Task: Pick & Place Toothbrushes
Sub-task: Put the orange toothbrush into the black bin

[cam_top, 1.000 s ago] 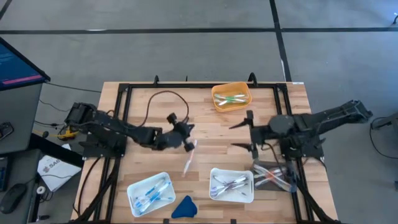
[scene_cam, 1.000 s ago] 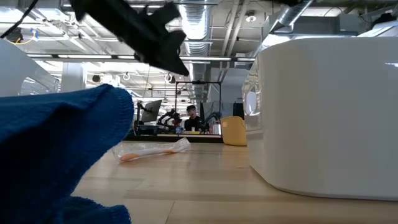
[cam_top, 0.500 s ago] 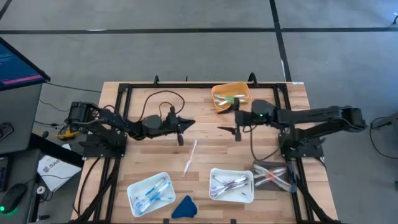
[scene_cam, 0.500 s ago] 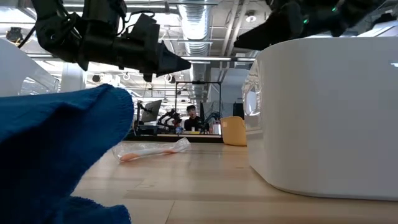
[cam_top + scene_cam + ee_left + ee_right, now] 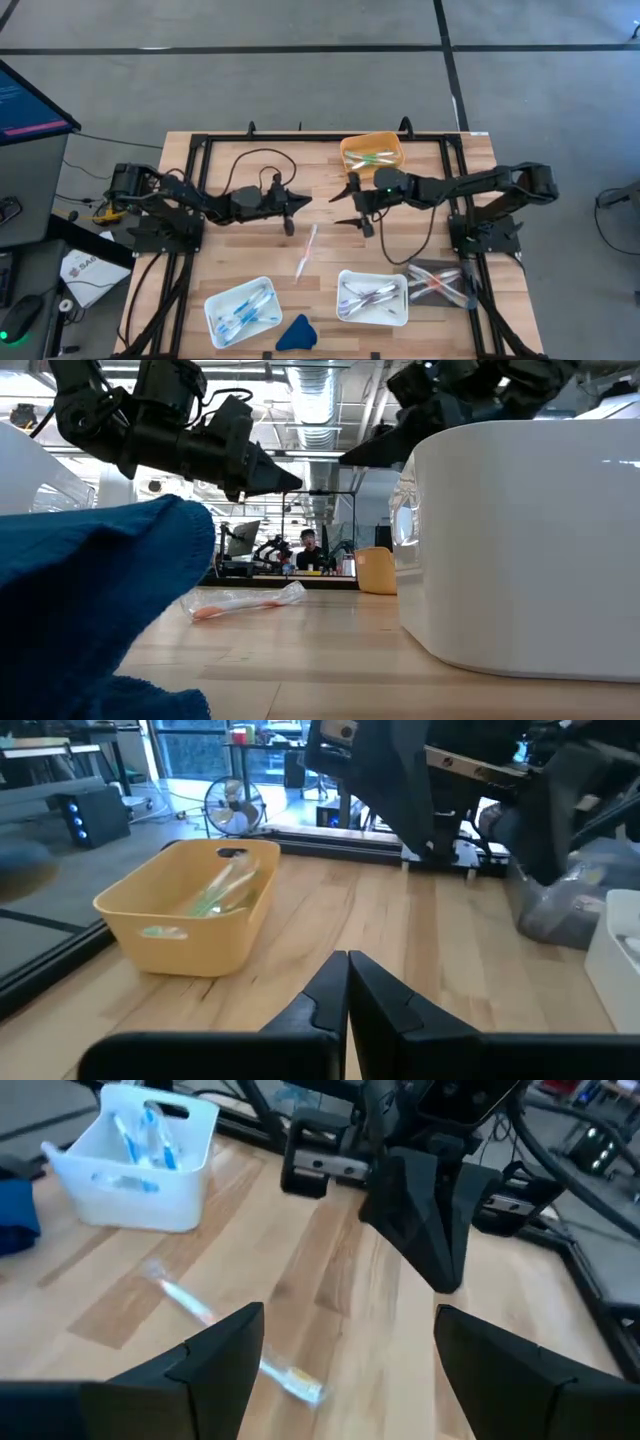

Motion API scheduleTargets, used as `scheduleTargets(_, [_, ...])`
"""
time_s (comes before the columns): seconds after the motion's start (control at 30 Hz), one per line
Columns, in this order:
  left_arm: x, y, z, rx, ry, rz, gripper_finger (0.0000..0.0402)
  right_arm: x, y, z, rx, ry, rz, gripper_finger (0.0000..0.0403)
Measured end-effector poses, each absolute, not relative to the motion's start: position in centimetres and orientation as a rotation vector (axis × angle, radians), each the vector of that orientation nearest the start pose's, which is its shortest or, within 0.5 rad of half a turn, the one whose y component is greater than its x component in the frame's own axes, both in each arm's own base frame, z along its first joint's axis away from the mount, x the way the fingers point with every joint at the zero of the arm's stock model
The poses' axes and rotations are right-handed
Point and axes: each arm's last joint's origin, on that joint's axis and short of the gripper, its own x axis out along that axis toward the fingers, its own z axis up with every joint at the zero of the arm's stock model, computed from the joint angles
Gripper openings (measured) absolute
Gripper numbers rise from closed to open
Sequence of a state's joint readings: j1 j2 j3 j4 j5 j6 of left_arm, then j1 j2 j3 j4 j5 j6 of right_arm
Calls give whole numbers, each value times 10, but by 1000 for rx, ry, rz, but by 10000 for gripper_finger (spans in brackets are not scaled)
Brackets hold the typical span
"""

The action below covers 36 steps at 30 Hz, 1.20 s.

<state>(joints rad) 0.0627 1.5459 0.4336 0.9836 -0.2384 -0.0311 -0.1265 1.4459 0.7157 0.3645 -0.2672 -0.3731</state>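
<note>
One toothbrush (image 5: 305, 250), white with an orange end in a clear wrapper, lies flat on the wood at mid-table; it also shows in the low view (image 5: 245, 603) and the right wrist view (image 5: 185, 1300). My left gripper (image 5: 303, 199) hovers shut above and just beyond its far end, fingers together (image 5: 347, 970). My right gripper (image 5: 345, 203) is open and hangs in the air to the toothbrush's right, facing the left gripper, fingers wide apart (image 5: 350, 1315). More toothbrushes lie in three bins and a clear bag.
A yellow bin (image 5: 372, 155) with green toothbrushes stands at the far edge. Two white bins (image 5: 243, 310) (image 5: 373, 297) with toothbrushes stand at the near edge, with a blue cloth (image 5: 296, 332) between them. A clear bag of toothbrushes (image 5: 440, 282) lies at the near right. A black cable (image 5: 250, 160) loops by the left arm.
My left gripper barely moved, staying just beyond the toothbrush's far end. My right gripper swung toward the table's left, closing most of the distance to the left gripper. The toothbrush stayed where it lay.
</note>
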Motion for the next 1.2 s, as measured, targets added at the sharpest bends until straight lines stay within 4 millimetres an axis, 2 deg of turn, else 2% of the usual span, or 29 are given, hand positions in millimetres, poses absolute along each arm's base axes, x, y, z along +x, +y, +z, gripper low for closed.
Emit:
scheduleTargets(0.17, [269, 29, 165, -57, 81, 324, 4, 309, -23, 211, -234, 350, 224, 286])
scheduleTargets(0.33, [268, 28, 184, -198, -107, 316, 4, 323, -11, 212, -188, 359, 256, 286])
scheduleTargets(0.53, [257, 25, 218, -418, -340, 245, 4, 349, 3, 228, 151, 450, 230, 286])
scheduleTargets(0.7, [237, 18, 256, -561, -542, 147, 4, 371, 15, 232, 399, 543, 186, 286])
scheduleTargets(0.83, [216, 2, 282, -490, -610, -56, 4, 384, 27, 209, 613, 636, 131, 286])
scheduleTargets(0.97, [191, -14, 295, -420, -646, -291, 4, 398, 40, 179, 760, 729, 79, 286])
scheduleTargets(1.1, [173, -25, 299, -364, -689, -364, 4, 406, 44, 149, 881, 816, 1, 286])
scheduleTargets(1.2, [169, -31, 298, -341, -691, -388, 4, 416, 42, 140, 940, 822, -33, 286])
